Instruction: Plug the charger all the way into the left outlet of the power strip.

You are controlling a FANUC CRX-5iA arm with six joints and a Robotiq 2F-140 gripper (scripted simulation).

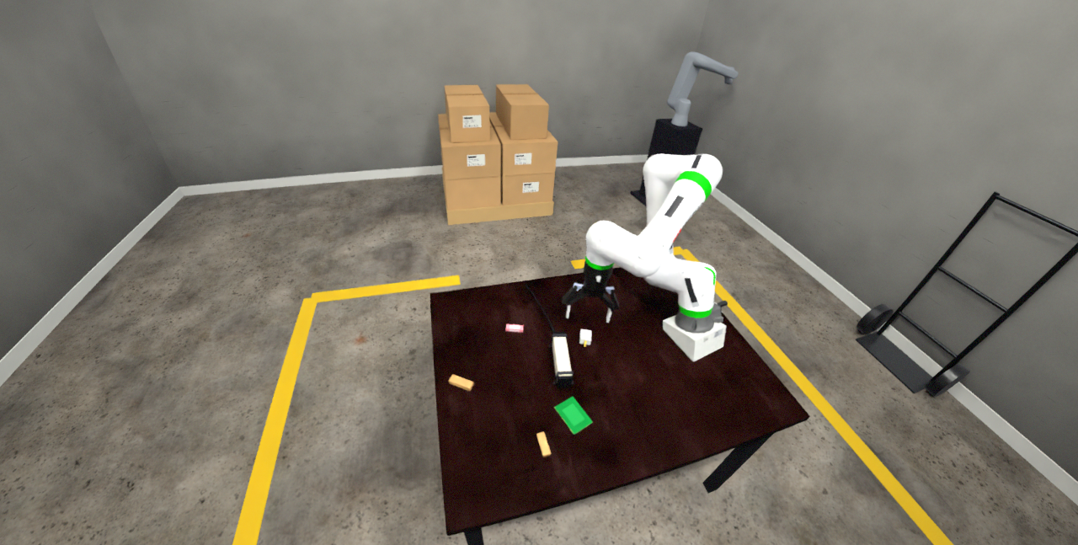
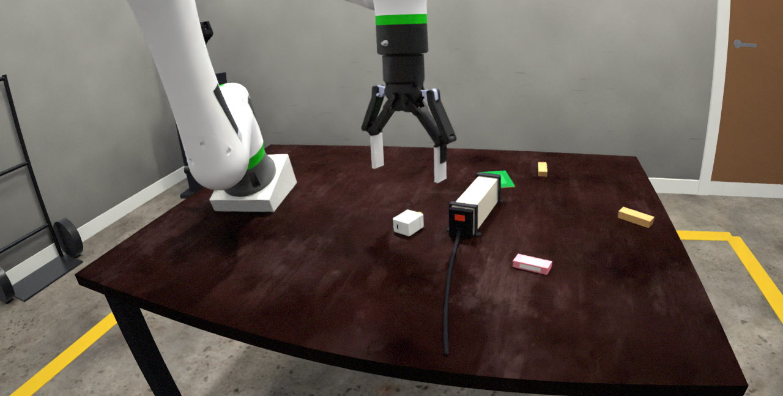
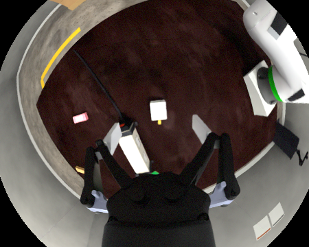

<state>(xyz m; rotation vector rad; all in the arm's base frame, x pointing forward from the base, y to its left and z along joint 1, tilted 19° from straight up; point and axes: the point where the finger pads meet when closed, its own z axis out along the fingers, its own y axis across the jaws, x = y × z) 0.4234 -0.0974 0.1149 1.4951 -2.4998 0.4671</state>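
The white charger [image 1: 585,335] [image 2: 407,223] [image 3: 158,110] lies on the table on the robot-base side of the strip, apart from it. Its yellow prong end points toward the bottom of the wrist view. The power strip [image 1: 561,357] [image 2: 478,196] [image 3: 134,154] is a long cream bar with black ends and a red switch. Its outlets face the robot's base and show only faintly in the wrist view. My gripper [image 1: 589,313] [image 2: 408,165] [image 3: 156,125] is open and empty, pointing down above the table, with the charger seen between its fingers in the wrist view.
A black cord [image 2: 449,289] [image 3: 97,80] runs from the strip's switch end. A pink block [image 1: 514,328] [image 2: 532,264] [image 3: 80,117] lies beyond the strip. A green tray [image 1: 573,414] lies past its other end. Orange blocks [image 1: 461,382] [image 1: 543,444] lie farther out.
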